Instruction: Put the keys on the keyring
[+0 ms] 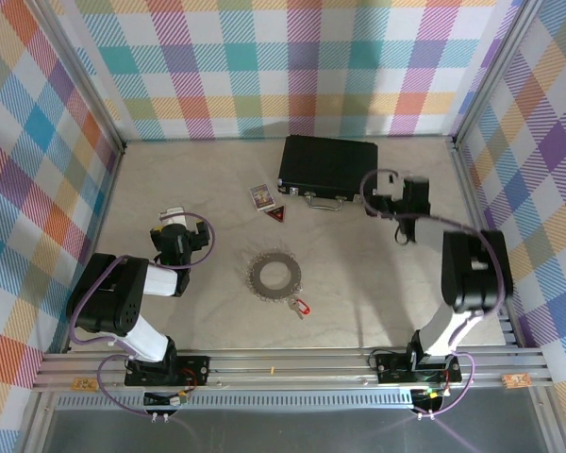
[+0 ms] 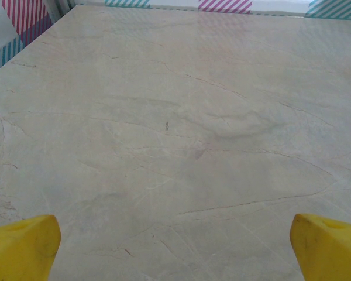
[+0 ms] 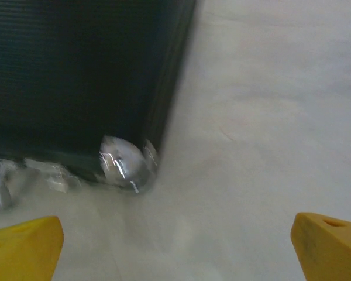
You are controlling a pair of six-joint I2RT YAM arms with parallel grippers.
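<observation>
Left hand (image 2: pixel 175 249) apart | right hand (image 3: pixel 175 249) apart | tiny red-headed key (image 1: pixel 299 305) just beside toothed grey keyring (image 1: pixel 274 276)

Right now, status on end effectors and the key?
Left end effector open over table. Right end effector open by black case corner. Red key at near-right edge of keyring, ungripped.

Both end effectors (image 2: pixel 175 247) (image 3: pixel 176 249) spread wide
</observation>
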